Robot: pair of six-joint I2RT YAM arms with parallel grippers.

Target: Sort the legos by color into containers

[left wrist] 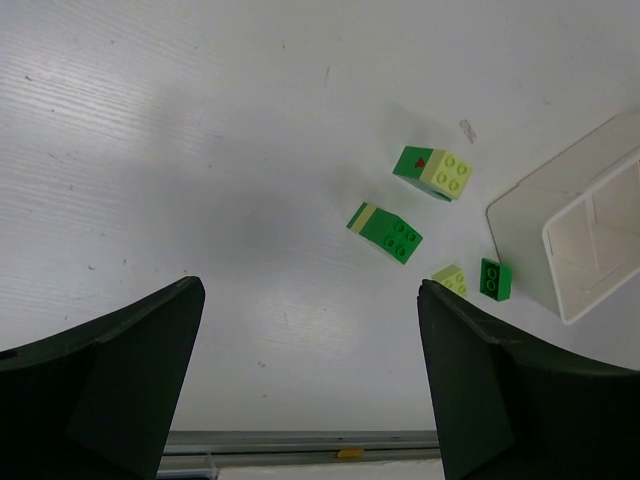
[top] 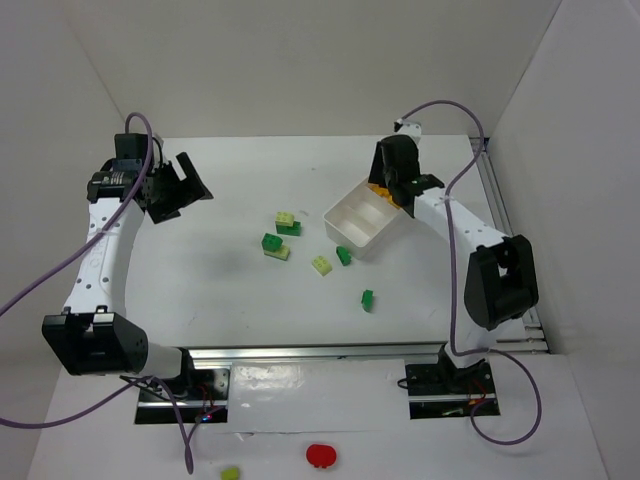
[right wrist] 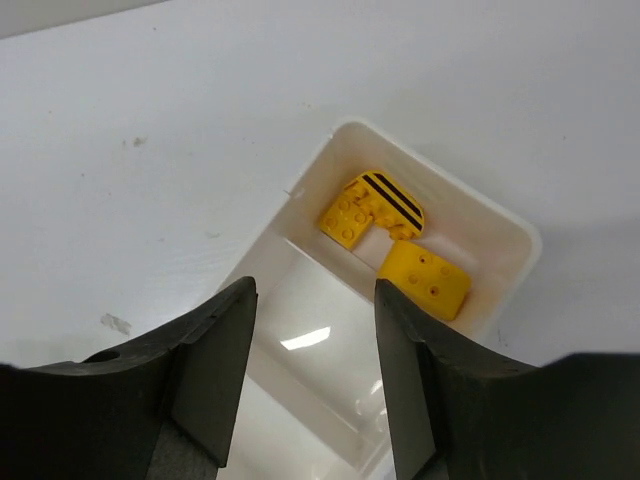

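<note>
The white three-compartment tray (top: 356, 218) sits right of centre. Three orange-yellow bricks (right wrist: 372, 207) lie in its far end compartment; the other compartments that show hold nothing. My right gripper (top: 396, 186) hovers open and empty over the tray (right wrist: 306, 181), its jaws (right wrist: 315, 292) above the far end compartment. Loose on the table are a lime-and-green stack (top: 288, 223), a dark green brick on a lime one (top: 274, 245), a lime brick (top: 321, 265) and two dark green bricks (top: 344, 255) (top: 367, 299). My left gripper (top: 180, 186) is open and empty at the far left, well away from them.
The left wrist view shows the stack (left wrist: 433, 172), the green-on-lime brick (left wrist: 386, 231), the lime brick (left wrist: 450, 279), a dark green brick (left wrist: 495, 278) and the tray's corner (left wrist: 520, 225). A flat red round thing (top: 320, 456) and a lime brick (top: 230, 473) lie below the table's near edge.
</note>
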